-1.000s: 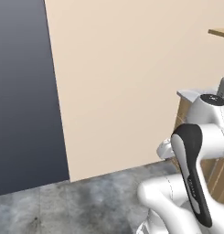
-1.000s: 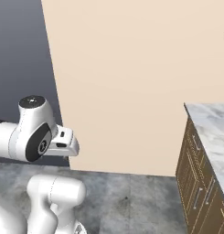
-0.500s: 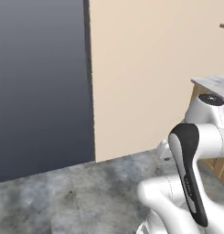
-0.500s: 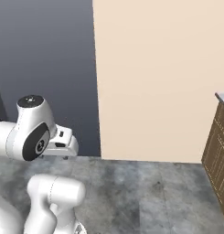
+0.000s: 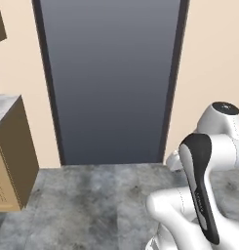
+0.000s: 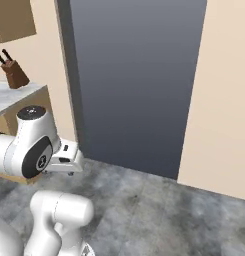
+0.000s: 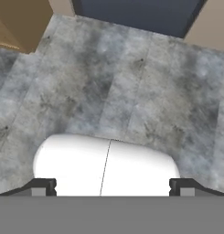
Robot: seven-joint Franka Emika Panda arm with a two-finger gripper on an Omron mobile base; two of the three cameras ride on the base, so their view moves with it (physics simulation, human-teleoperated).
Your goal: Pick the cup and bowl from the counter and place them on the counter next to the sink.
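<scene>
A tall dark grey-blue doorway panel (image 5: 109,78) with a dark frame takes up the middle of both base views, set in a plain beige wall (image 6: 221,100). Below it spreads a mottled grey stone-look floor (image 5: 91,195), which the hand view looks down on from above.

The white robot arm with dark joints (image 5: 204,190) is folded low at the lower right of the left base view and at the lower left of the right base view (image 6: 36,150). Its end effector (image 7: 112,185) points down at the floor; in the hand view the two small dark fingertips (image 7: 42,186) stand at opposite sides of the frame, spread wide apart, with nothing between them.

At the left edge of the left base view stands a light brown wooden cabinet block (image 5: 11,156) topped by the white marble surface with grey veins (image 5: 3,108). The same surface (image 6: 16,96) shows at the left of the right base view, carrying a small brown wooden knife block with dark handles (image 6: 13,72) close to the wall. A brown wooden upper cabinet (image 6: 13,19) hangs above it.

The cup, the bowl and the sink cannot be located from these pictures; of the task's things only that end of the surface can be made out.
</scene>
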